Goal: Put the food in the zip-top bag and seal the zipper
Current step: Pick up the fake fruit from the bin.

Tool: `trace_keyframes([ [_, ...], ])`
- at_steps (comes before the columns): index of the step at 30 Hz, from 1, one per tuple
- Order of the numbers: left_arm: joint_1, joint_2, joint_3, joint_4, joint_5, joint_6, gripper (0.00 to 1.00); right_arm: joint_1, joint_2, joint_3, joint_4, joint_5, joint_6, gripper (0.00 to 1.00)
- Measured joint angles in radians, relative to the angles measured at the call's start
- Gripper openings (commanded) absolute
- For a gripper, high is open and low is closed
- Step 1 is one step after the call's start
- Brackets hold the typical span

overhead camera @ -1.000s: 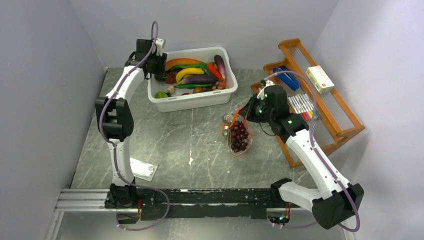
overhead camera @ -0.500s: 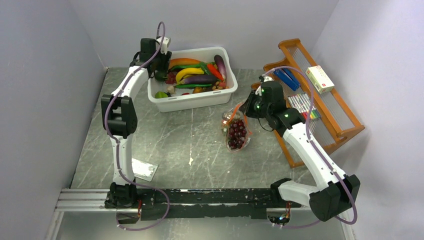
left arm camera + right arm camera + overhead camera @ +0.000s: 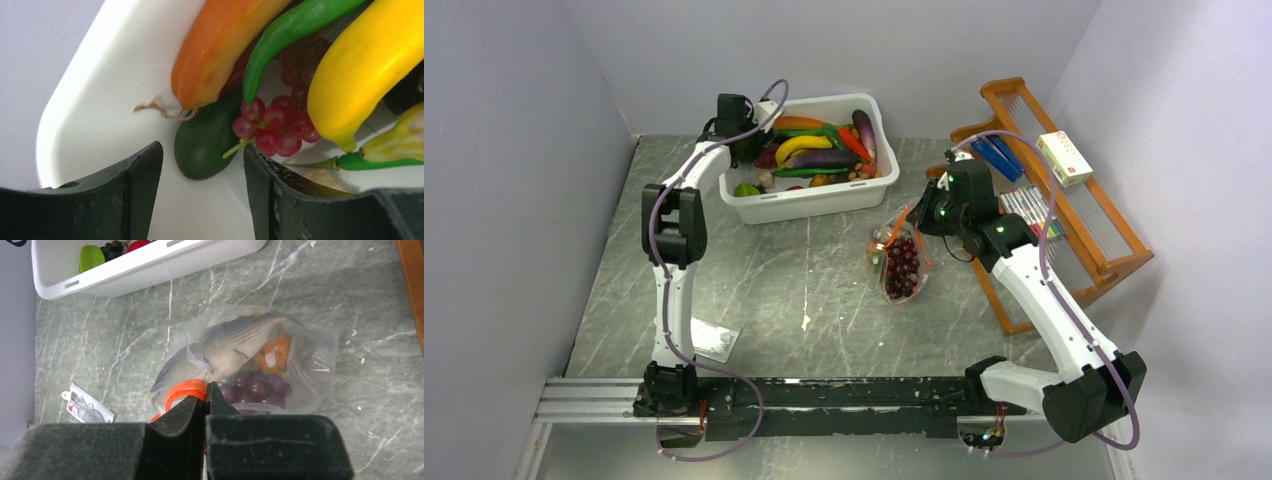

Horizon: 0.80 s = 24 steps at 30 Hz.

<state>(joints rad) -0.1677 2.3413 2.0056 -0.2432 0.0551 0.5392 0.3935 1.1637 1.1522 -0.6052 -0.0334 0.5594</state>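
The left gripper [image 3: 202, 155] hung inside the tub [image 3: 100, 100] with its jaws apart and nothing between them, straddling a dark green piece [image 3: 205, 140] lying on the tub floor. That piece was wedged under the tip of an orange piece [image 3: 220, 50], with a grape bunch [image 3: 275, 130] touching its right side.

Near the rack side of the worktop [image 3: 754, 280], the right gripper [image 3: 205, 390] was clamped on the zipper [image 3: 185, 389] of the bag [image 3: 310, 365]. The bag sagged below the gripper, already holding grapes [image 3: 260, 386] plus a grey and an orange item. Whether its bottom rested on the worktop or hung just clear I could not tell.

The risks, as I judged them:

- The green piece looked smooth and rounded; jaws closing off its middle could squirt it sideways.
- The right-hand finger sat close to the grape bunch's stem, so a close there could nip the bunch as well — or drag it out on the lift.
- The orange piece overlapped the green one, so a straight pull could snag and upset the pile.
- The bag was pinched at one spot on a floppy mouth. The mouth might fold shut before the next piece arrived, and the load inside could tug the strip out of that pinch.
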Motion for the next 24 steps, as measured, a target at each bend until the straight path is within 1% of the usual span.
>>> trace_keyframes([
  [5, 0.000, 0.071, 0.057, -0.018, -0.013, 0.081, 0.68, 0.000, -0.006, 0.002, -0.016, 0.007, 0.000, 0.00],
  [11, 0.003, 0.142, 0.127, -0.027, -0.022, 0.126, 0.66, 0.000, -0.010, 0.027, -0.047, 0.014, -0.003, 0.00],
  [13, 0.003, 0.156, 0.140, -0.027, -0.037, 0.143, 0.70, 0.000, -0.010, 0.031, -0.052, 0.019, -0.004, 0.00],
  [15, -0.002, 0.161, 0.140, -0.016, -0.065, 0.166, 0.70, 0.000, -0.010, 0.031, -0.054, 0.021, -0.004, 0.00],
  [20, -0.016, 0.172, 0.139, 0.006, -0.140, 0.221, 0.67, 0.000, -0.010, 0.032, -0.060, 0.023, -0.008, 0.00],
  [24, -0.013, 0.172, 0.086, 0.033, -0.168, 0.254, 0.55, 0.000, -0.010, 0.032, -0.060, 0.026, -0.013, 0.00],
])
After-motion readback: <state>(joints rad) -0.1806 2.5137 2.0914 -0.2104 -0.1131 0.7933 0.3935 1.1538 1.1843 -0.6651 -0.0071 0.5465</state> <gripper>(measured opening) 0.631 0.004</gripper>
